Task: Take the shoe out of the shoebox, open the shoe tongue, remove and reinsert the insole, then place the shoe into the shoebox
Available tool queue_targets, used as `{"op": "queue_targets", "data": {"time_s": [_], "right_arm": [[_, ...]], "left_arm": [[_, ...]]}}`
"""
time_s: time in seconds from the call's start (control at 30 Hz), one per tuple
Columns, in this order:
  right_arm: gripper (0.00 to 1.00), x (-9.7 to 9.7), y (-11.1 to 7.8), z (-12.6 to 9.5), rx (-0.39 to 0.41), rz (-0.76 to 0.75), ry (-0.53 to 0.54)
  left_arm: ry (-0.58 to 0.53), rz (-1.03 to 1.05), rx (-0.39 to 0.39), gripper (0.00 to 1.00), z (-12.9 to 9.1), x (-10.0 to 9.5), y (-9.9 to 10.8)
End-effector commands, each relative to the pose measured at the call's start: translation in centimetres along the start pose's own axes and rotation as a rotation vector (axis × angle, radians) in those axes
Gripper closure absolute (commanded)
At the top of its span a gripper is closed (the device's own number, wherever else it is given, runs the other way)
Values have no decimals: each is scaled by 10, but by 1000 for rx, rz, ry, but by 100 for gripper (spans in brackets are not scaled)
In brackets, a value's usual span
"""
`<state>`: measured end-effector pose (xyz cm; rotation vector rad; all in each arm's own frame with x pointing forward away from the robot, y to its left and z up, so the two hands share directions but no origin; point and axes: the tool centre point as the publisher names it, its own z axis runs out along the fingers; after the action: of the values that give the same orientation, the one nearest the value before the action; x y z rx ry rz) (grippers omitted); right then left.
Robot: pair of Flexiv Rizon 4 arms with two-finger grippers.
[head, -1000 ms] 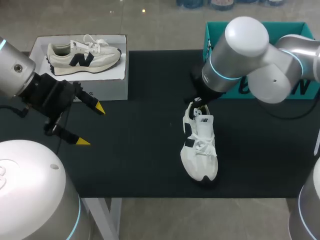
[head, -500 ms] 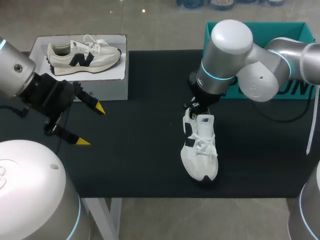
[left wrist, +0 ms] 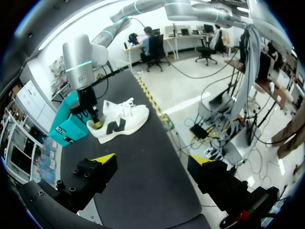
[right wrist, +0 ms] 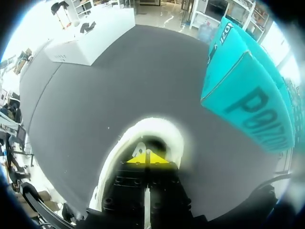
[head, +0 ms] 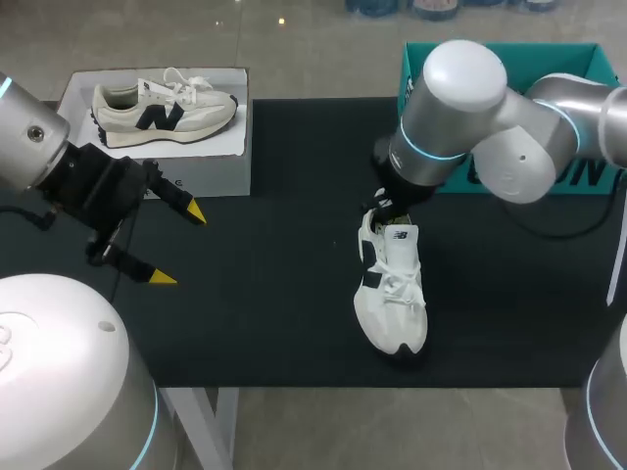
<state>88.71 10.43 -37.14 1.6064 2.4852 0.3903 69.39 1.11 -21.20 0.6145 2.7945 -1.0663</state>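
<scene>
- Shoe (head: pixel 392 289) — out of the teal shoebox (right wrist: pixel 248 95), lying on the black mat (head: pixel 245 313) near mid-table, toe toward the near edge, heel toward the box.
- Right gripper (head: pixel 384 204) — down at the heel, tips inside the shoe's opening. In the right wrist view the two yellow tips are pressed together, no gap showing. Whether a thin edge of insole is pinched between them, cannot tell.
- Change over the last second: the right arm's wrist swung toward the middle of the table, then back. The fingertips stayed in the heel opening throughout. The shoe has barely shifted, and no insole shows outside it.
- Reading: likely working at the insole inside the heel, pressing it back into place. Reinserting looks to have begun; boxing remains.
- Left gripper (head: pixel 179 245) — unmoved at its own side of the mat, fingers spread wide, holding nothing, well apart from the shoe.
- Also there: a white box (head: pixel 211 166) at the far left corner with a second shoe (head: pixel 162 106) on top, untouched.
</scene>
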Motion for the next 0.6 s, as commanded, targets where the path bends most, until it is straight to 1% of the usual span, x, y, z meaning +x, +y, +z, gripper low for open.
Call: {"op": "queue_targets", "data": {"time_s": [0.03,0.23,0.4,0.53,0.6], "right_arm": [[100,-1,-7,-15,-3,-3,-13],[100,6,-9,-3,37,-3,9],[100,15,-5,9,83,-13,34],[100,20,-3,27,107,-3,67],[100,21,-4,34,124,-2,60]], "left_arm": [[2,0,-1,0,0,0,0],[2,0,-1,0,0,0,0],[2,0,-1,0,0,0,0],[2,0,-1,0,0,0,0],[2,0,-1,0,0,0,0]]}}
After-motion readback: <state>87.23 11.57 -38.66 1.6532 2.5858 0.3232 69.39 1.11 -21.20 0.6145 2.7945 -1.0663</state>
